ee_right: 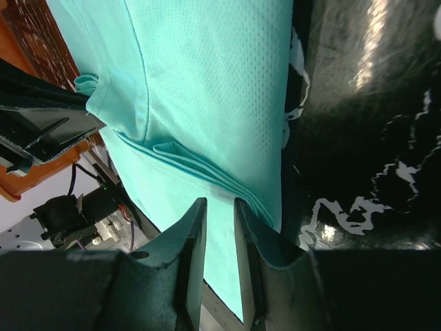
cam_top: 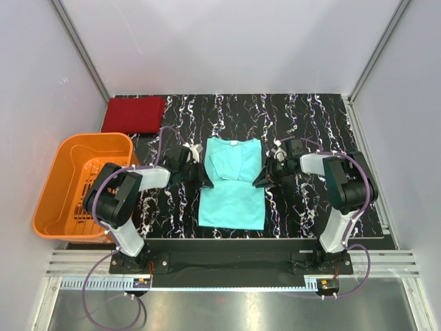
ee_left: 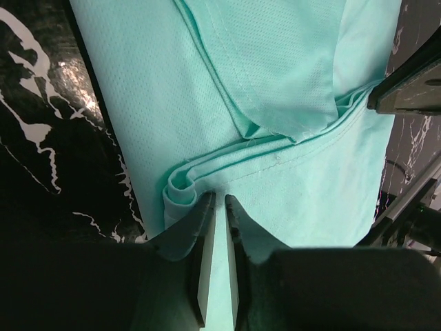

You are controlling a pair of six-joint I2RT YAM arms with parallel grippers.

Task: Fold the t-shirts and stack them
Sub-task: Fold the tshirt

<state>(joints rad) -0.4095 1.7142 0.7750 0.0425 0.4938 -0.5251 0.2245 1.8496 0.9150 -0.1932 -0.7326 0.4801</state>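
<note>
We see the teal-green t-shirt (cam_top: 232, 193) lying partly folded to the right of the orange basket (cam_top: 49, 186), and the dark red t-shirt (cam_top: 134, 114) folded behind that basket. Our left gripper (ee_left: 219, 204) pinches the teal shirt's bunched edge. Our right gripper (ee_right: 217, 207) sits narrowly parted at the opposite edge; we cannot tell if it grips.

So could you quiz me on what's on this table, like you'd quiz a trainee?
1. True or false: the red shirt lies inside the orange basket.
2. The left hand and right hand both pinch: A) the basket, B) the teal shirt, C) the red shirt?
3. How many shirts are in view?
Key: 1 false, it lies on the table; 2 B; 3 two.
</note>
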